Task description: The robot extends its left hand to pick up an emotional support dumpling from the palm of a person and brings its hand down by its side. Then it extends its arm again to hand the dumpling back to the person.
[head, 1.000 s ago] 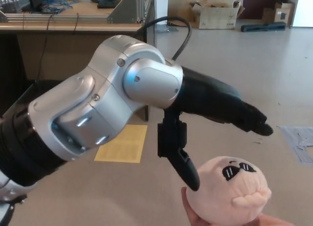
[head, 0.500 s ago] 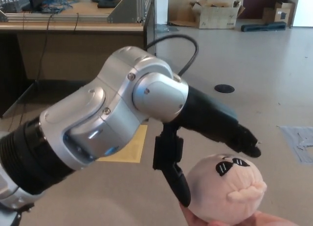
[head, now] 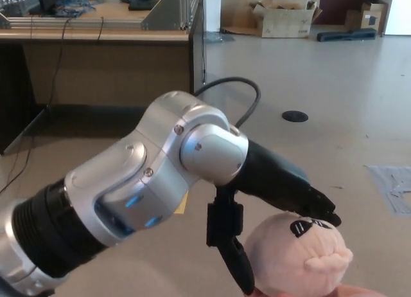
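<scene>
lowered since a second ago, left hand [head: 273,213] spread over dumpling [head: 297,255] on person's palm [head: 350,290], thumb at its left flank, fingers [head: 314,207] touching its top, not yet closed.

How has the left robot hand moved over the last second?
Yes. The left robot hand has dropped, judged against the desk, onto the dumpling, fingers over it, thumb beside it.
</scene>
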Controlling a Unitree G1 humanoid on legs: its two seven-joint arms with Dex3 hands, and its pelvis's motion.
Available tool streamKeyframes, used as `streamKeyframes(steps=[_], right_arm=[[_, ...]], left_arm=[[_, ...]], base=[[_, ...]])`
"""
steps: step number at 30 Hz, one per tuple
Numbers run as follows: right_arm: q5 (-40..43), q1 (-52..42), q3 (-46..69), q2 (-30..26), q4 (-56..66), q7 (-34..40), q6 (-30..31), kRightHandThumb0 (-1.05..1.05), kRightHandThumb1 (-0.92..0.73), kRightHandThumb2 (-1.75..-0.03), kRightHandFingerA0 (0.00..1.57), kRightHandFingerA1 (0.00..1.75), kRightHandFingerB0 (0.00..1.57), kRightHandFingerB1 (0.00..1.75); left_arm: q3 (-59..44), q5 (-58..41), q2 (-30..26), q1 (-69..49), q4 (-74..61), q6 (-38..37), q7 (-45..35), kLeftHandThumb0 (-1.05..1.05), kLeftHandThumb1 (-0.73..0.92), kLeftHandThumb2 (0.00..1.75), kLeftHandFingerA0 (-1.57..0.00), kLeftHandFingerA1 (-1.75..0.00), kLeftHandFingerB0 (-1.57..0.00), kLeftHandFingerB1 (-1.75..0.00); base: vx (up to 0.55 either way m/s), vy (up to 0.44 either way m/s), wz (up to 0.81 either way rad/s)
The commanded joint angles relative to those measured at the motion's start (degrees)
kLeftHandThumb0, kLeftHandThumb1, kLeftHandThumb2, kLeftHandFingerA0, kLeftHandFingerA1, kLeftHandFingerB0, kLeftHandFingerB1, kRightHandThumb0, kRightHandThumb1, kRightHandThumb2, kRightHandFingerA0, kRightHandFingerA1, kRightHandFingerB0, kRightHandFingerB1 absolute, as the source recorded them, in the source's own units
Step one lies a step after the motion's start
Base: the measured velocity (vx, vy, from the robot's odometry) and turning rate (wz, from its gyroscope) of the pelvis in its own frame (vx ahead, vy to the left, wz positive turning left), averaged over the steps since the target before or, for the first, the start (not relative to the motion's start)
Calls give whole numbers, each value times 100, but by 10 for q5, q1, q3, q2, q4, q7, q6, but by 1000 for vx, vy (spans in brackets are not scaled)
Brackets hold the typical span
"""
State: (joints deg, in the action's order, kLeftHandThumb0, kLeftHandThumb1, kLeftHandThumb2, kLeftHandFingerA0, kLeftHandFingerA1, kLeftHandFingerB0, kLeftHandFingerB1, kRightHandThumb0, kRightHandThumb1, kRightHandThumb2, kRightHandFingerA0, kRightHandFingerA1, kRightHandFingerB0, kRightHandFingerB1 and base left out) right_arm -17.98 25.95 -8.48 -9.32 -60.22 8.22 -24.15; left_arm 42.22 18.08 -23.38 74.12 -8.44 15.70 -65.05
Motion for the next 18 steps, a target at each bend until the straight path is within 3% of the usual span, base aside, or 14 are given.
streamKeyframes(steps=[1,3,5,6,7,8,9,10,11,13,14,16,17,18], right_arm=[[8,18,5,-10,1,-12,11,-41,-50,-90,67,65,52,57],[8,18,6,-10,1,-13,11,-41,-50,-90,67,65,52,57],[8,19,6,-10,1,-13,11,-41,-50,-90,67,65,52,57],[8,19,6,-10,0,-13,11,-41,-50,-90,67,65,52,57],[8,19,6,-10,0,-13,11,-41,-50,-90,67,65,52,57],[8,19,6,-10,1,-13,11,-41,-50,-90,67,65,52,57],[8,19,6,-10,1,-14,11,-41,-50,-90,67,65,52,57],[8,19,6,-10,1,-14,11,-41,-50,-90,67,65,52,57],[9,22,6,-9,-1,-13,12,-41,-50,-90,67,65,52,57],[9,24,7,-9,-1,-14,13,-41,-50,-90,67,65,52,57],[9,24,7,-9,-1,-14,13,-41,-50,-90,67,65,52,57],[9,27,7,-8,-3,-14,13,-41,-50,-90,67,65,52,57],[9,27,7,-8,-3,-14,13,-41,-50,-90,67,65,52,57],[9,27,7,-8,-3,-14,13,-41,-50,-90,67,65,52,57]], left_arm=[[-13,37,9,-26,-11,-33,33,-105,31,78,0,-7,0,0],[-17,49,13,-39,-18,-53,54,-69,31,91,0,-20,0,0],[-30,47,20,-64,-23,-66,79,-105,30,80,-2,-22,-3,-8],[-38,44,25,-81,-24,-78,95,-63,27,89,0,-33,-3,-12],[-47,38,30,-99,-26,-86,112,-60,25,88,0,-36,-4,-18],[-56,34,36,-112,-28,-95,124,-105,41,58,-8,-40,-8,-27],[-65,31,41,-125,-28,-106,135,-105,41,58,-8,-40,-8,-27],[-71,34,47,-141,-31,-115,149,-105,33,67,-6,-43,-14,-29],[-78,35,51,-149,-27,-127,159,-36,-19,71,-16,-59,0,-48],[-87,37,58,-159,-25,-140,172,-35,-21,70,-17,-59,-1,-47],[-90,40,60,-162,-25,-145,175,-105,23,78,-13,-46,-16,-26],[-94,47,62,-164,-27,-148,178,-105,23,77,-15,-46,-18,-25],[-101,54,66,-178,-29,-156,202,-30,-21,70,-24,-60,-10,-50],[-105,57,69,-185,-28,-163,212,-29,-22,70,-26,-61,-12,-50]], base=[[0,0,0],[0,0,0],[0,0,0],[0,0,0],[0,0,0],[0,0,0],[0,0,0],[0,0,0],[0,0,0],[0,0,0],[0,0,0],[0,0,0],[0,0,0],[0,0,0]])
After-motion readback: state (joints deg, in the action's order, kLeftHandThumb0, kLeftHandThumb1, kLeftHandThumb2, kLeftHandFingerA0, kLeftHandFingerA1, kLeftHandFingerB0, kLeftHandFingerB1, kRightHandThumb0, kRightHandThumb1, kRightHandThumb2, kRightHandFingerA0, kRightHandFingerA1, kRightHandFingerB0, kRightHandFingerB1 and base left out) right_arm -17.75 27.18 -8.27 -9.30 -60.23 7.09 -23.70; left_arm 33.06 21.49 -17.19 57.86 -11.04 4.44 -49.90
